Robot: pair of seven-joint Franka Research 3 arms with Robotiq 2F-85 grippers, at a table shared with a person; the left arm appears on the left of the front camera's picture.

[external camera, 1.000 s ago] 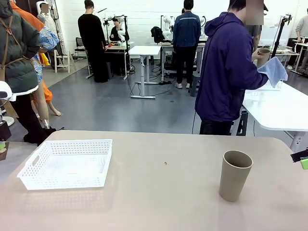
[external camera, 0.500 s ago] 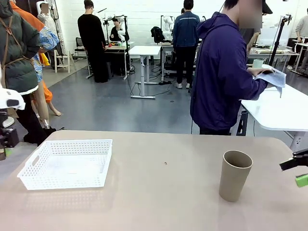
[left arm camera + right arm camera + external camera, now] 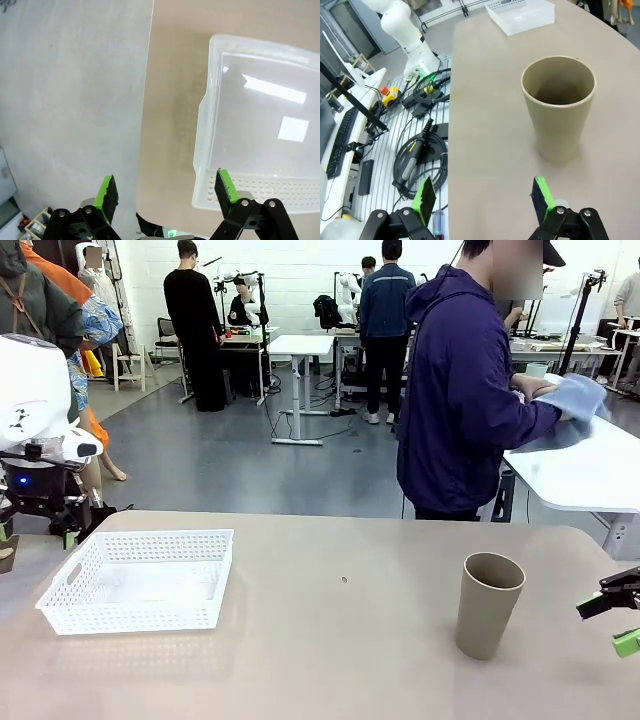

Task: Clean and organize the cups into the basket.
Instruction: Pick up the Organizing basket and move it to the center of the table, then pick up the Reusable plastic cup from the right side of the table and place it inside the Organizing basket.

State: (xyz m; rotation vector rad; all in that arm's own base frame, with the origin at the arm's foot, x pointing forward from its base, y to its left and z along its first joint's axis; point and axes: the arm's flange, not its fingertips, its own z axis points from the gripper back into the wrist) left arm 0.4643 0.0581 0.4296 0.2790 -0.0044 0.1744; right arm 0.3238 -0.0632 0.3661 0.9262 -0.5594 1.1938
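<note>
Since a second ago the left arm has swung into the front view at the left edge, and the right claw (image 3: 483, 195) has slid a little farther in from the right edge; the person in a dark purple jacket (image 3: 462, 390) has turned and now holds a pale blue cloth (image 3: 572, 400) above the white table (image 3: 590, 465) at the far right.

On the left, the left claw (image 3: 166, 189) hangs released, with nothing between its green pads. It is above the left edge of the beige tabletop (image 3: 340, 660), close to a corner of the shallow white plastic lattice basket (image 3: 140, 618) but apart from it. In the left wrist view one pad lies over the grey floor (image 3: 70, 100) and the other over the basket's lattice wall. The basket sits flat at the near left of the tabletop, and its glossy white bottom shows bare from wall to wall.

At the near right stands a tan-brown tapered matte tumbler (image 3: 487, 605), upright with its mouth up, well apart from the basket. The right wrist view looks into it and shows only its plain inner wall. The right claw is released too, holding nothing, and waits just right of the tumbler without touching it.
</note>
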